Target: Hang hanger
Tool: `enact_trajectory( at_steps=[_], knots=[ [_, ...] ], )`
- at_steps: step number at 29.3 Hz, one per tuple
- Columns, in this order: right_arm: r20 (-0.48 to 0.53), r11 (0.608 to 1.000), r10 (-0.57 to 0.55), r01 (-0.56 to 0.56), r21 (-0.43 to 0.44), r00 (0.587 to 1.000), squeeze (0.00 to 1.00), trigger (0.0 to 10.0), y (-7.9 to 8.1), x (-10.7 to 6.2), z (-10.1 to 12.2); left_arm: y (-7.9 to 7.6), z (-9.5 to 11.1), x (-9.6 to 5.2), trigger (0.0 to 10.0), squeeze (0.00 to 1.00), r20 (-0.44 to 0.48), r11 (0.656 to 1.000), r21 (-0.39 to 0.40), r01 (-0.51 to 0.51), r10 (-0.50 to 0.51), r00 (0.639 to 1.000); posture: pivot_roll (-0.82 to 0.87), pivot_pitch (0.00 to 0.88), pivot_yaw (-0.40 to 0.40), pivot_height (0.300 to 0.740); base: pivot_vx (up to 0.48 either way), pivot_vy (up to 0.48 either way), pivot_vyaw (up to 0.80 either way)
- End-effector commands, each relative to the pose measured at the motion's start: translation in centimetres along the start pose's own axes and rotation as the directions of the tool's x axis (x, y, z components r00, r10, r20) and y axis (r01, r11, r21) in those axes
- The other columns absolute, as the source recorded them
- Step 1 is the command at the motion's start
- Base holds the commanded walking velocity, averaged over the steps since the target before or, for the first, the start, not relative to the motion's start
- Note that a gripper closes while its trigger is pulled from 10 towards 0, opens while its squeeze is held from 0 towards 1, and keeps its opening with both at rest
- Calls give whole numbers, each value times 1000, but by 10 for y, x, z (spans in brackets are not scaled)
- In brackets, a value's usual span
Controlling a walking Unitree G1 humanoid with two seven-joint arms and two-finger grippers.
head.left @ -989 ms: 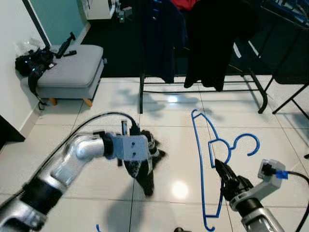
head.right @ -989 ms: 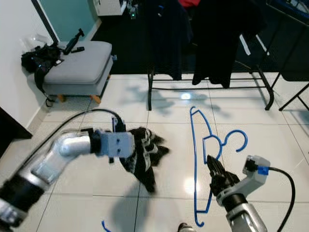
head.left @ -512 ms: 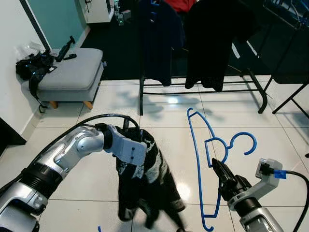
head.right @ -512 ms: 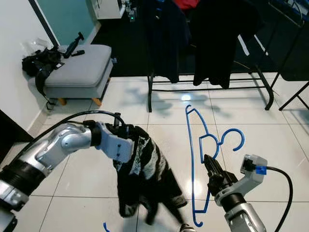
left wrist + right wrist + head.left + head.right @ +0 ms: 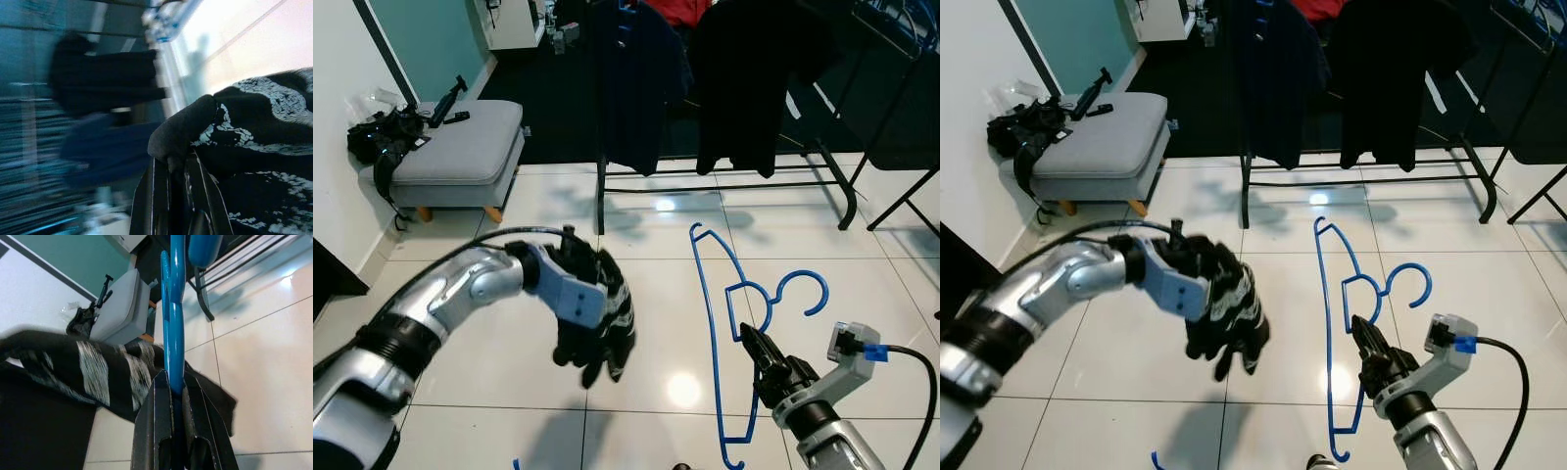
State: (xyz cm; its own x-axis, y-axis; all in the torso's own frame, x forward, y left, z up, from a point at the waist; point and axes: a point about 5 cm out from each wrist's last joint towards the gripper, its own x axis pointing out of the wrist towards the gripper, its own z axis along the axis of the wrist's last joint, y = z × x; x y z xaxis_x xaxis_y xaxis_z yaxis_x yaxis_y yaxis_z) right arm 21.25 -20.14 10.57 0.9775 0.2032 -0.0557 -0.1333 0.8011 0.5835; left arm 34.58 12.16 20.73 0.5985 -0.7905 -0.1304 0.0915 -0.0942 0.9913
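Blue hanger [image 5: 724, 323] sits clamped in the right gripper's [image 5: 751, 343] jaws; left gripper [image 5: 171, 164] grasps a black-and-white garment [image 5: 597, 313].

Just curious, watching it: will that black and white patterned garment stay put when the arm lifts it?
Probably floppy: the black and white patterned garment sags bunched from the left gripper. Likely light, since pinching one fold carries it. It may swing.
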Motion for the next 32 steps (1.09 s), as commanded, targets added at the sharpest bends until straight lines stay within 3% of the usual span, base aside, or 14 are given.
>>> enact_trajectory(
  at_steps=[1, 5, 6, 10, 13, 15, 17, 19, 21, 23, 25, 27, 29, 32],
  knots=[
    [-25, 1000, -4, 4, 5, 1000, 0, 10000, -1, -1, -4, 1, -2, -4, 10000, 0, 4, 999, 44, -13, 13, 1000, -88, 141, 91, 740, 0, 0, 0],
    [-42, 1000, -5, 5, -4, 999, 0, 10000, -1, -1, -6, 5, -2, -4, 10000, 0, 19, 993, 106, -46, 44, 999, -90, 140, 88, 740, 0, 0, 0],
    [-106, 997, 26, -34, -75, 994, 0, 10000, 0, 2, -8, 3, -1, -4, 10000, 0, 61, 987, 161, -26, 16, 998, -81, 134, 84, 740, 0, 0, 0],
    [-106, 997, 26, -34, -75, 994, 0, 10000, 0, 2, -8, 3, -1, -4, 10000, 0, 61, 987, 161, -26, 16, 998, -81, 134, 84, 740, 0, 0, 0],
    [-194, 966, 14, -63, -250, 981, 0, 10000, -8, 8, -1, -1, 0, -8, 10000, 0, 128, 972, 216, 96, -126, 984, -57, 134, 79, 740, 0, 0, 0],
    [-194, 966, 14, -63, -250, 981, 0, 10000, -8, 8, -1, -1, 0, -8, 10000, 0, 128, 972, 216, 96, -126, 984, -57, 134, 79, 740, 0, 0, 0],
    [-177, 946, -17, -42, -322, 984, 0, 10000, -13, 11, 11, -1, 0, -12, 10000, 0, 156, 968, 169, 184, -211, 965, -56, 132, 80, 740, 0, 0, 0],
    [-85, 922, -61, 23, -388, 995, 0, 10000, -20, 16, 39, 3, 0, -16, 10000, 0, 222, 951, 10, 310, -305, 926, -59, 132, 87, 740, 0, 0, 0],
    [-85, 922, -61, 23, -388, 995, 0, 10000, -20, 16, 39, 3, 0, -16, 10000, 0, 222, 951, 10, 310, -305, 926, -59, 132, 87, 740, 0, 0, 0],
    [-78, 902, -41, 3, -432, 996, 0, 10000, -19, 15, 51, 5, -2, -16, 10000, 0, 241, 908, -90, 410, -379, 893, -66, 132, 89, 740, 0, 0, 0],
    [-78, 902, -41, 3, -432, 996, 0, 10000, -19, 15, 51, 5, -2, -16, 10000, 0, 241, 908, -90, 410, -379, 893, -66, 132, 89, 740, 0, 0, 0],
    [-109, 889, -16, -36, -456, 994, 0, 10000, -17, 12, 52, 3, -5, -18, 10000, 0, 230, 874, -106, 475, -443, 866, -66, 132, 89, 740, 0, 0, 0],
    [-323, 828, 148, -296, -476, 935, 0, 10000, -4, -5, 46, -2, -16, -25, 10000, 0, 163, 787, -69, 613, -598, 785, -65, 128, 100, 740, 0, 0, 0],
    [-424, 791, 216, -412, -452, 880, 0, 10000, 3, -13, 42, -3, -21, -28, 10000, 0, 138, 757, -44, 652, -642, 755, -65, 128, 100, 740, 0, 0, 0]
  ],
)
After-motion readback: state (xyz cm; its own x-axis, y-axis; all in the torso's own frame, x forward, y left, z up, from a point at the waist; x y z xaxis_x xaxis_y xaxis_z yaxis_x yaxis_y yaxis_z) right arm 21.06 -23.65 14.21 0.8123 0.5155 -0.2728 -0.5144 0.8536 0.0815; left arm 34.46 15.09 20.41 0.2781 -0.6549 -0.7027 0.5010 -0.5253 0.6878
